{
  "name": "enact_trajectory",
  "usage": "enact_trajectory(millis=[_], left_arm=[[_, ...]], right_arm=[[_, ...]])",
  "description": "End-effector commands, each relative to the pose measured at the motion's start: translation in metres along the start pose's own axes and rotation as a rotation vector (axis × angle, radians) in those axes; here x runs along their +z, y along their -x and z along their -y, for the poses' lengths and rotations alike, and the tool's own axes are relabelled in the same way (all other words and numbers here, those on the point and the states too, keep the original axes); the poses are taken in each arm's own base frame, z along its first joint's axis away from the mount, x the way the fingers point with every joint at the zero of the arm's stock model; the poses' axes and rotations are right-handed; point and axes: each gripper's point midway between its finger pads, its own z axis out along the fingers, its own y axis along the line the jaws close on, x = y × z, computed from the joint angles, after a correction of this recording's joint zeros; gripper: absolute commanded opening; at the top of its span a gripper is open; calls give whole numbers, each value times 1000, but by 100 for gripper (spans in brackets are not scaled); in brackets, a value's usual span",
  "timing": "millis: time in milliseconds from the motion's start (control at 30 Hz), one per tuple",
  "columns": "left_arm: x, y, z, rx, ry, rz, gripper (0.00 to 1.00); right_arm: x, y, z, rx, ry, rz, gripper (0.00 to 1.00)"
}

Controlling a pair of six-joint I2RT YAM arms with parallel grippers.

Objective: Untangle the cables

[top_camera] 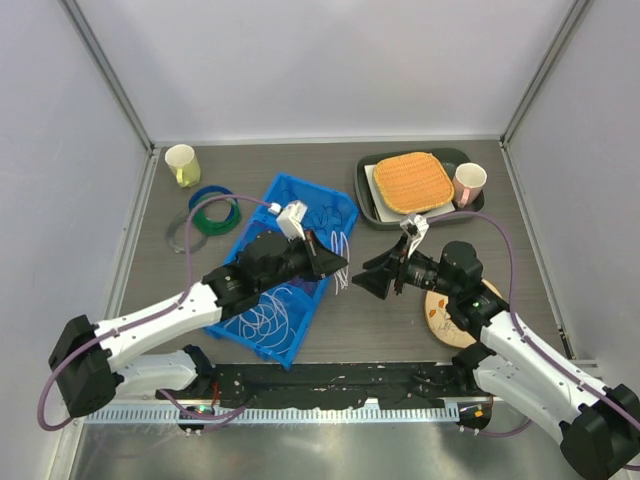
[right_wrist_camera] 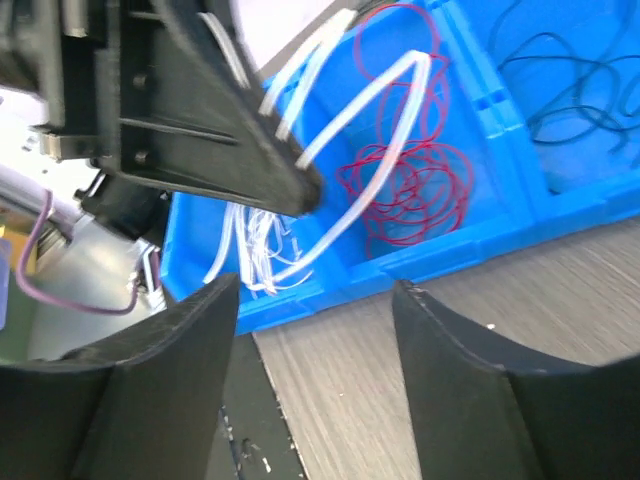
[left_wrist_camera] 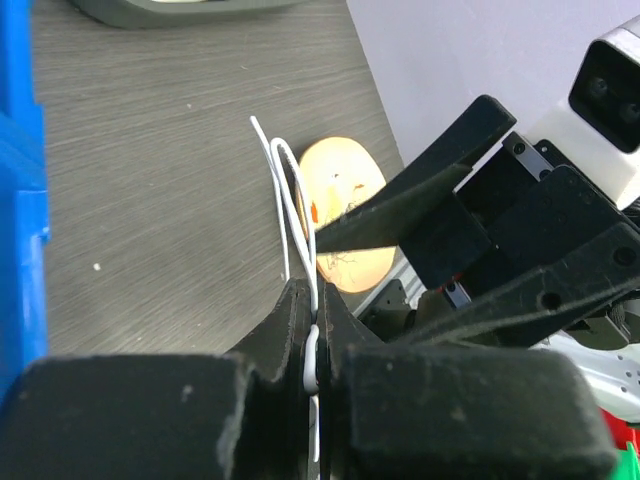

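Left wrist view showed the left pincer (left_wrist_camera: 315, 300) clamped on a looped white cable (left_wrist_camera: 311, 352) above the tabletop (left_wrist_camera: 150, 200), just right of the blue bin (left_wrist_camera: 15, 200), so the right pincer (right_wrist_camera: 318, 290), gaping wide beside it, would, I judged, do best gripping the loop's free end and pulling gently.

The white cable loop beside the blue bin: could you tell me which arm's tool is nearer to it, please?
Left. The left tool is shut on the white cable; the right tool is open, facing its loop, not gripping it.
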Motion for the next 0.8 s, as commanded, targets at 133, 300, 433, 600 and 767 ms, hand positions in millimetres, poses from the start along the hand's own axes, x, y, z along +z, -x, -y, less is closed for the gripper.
enact_trajectory(millis=[133, 300, 433, 600, 767], left_arm=[[-50, 22, -34, 23, 243, 100, 0], [-88, -7, -83, 45, 476, -16, 0], [-119, -29, -111, 47, 589, -89, 0], [-159, -34, -140, -61, 730, -10, 0], [-187, -36, -170, -147, 876, 95, 5]], right_arm=[[-16, 19, 47, 52, -325, 138, 81], [-29, 18, 71, 92, -478, 181, 87], [-38, 19, 81, 111, -556, 203, 92], [-48, 22, 92, 117, -635, 242, 94], [-50, 24, 94, 114, -646, 248, 93]])
